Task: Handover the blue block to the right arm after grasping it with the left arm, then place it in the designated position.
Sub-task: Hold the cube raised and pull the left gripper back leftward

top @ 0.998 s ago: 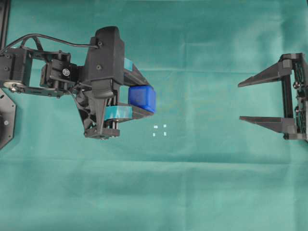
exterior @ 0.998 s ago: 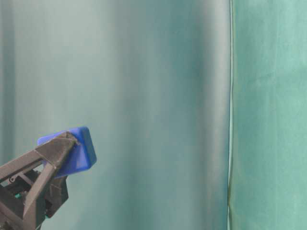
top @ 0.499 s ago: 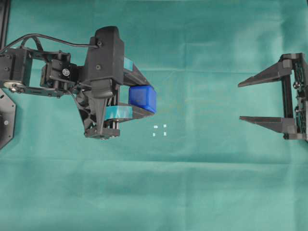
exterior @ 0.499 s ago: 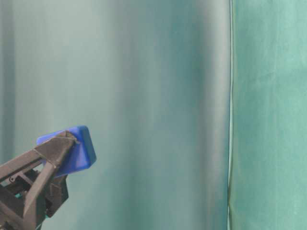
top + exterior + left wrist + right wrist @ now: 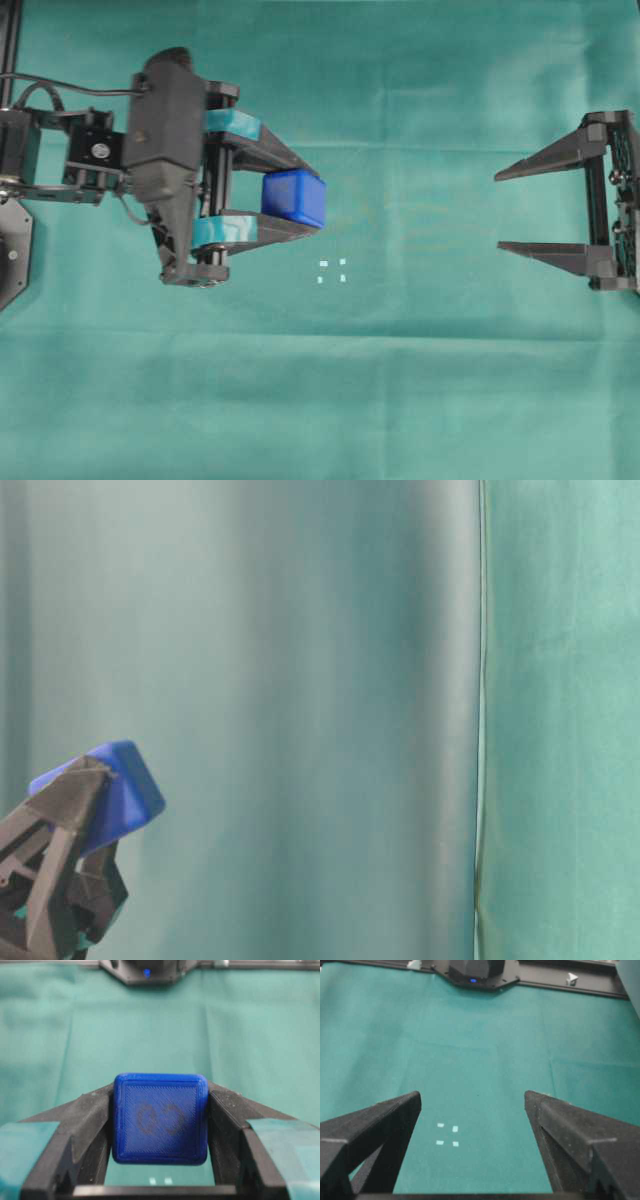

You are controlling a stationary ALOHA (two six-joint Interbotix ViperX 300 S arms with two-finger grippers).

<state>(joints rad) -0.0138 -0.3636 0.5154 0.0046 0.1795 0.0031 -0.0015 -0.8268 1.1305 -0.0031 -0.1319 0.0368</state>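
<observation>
The blue block [image 5: 294, 197] hangs above the green cloth, pinched between the teal-padded fingers of my left gripper [image 5: 315, 198], which is shut on it. In the left wrist view the blue block [image 5: 160, 1117] fills the gap of the left gripper [image 5: 160, 1089], a faint double-ring mark facing the camera. Seen from table level, the blue block [image 5: 120, 790] is tilted at the lower left. The designated position [image 5: 332, 271], a small square of white marks, lies just below and right of the block. My right gripper [image 5: 498, 212] stands open and empty at the far right, its jaws wide in its wrist view [image 5: 472, 1095].
Green cloth [image 5: 400, 380] covers the whole table. A black frame rail [image 5: 8, 50] runs along the left edge. The opposite arm's black base [image 5: 475, 972] sits at the far side. The white marks [image 5: 447, 1136] lie ahead of the right gripper, slightly left.
The left arm has drawn back to the left and rolled its wrist, carrying the block a little left and up. The right arm has not moved.
</observation>
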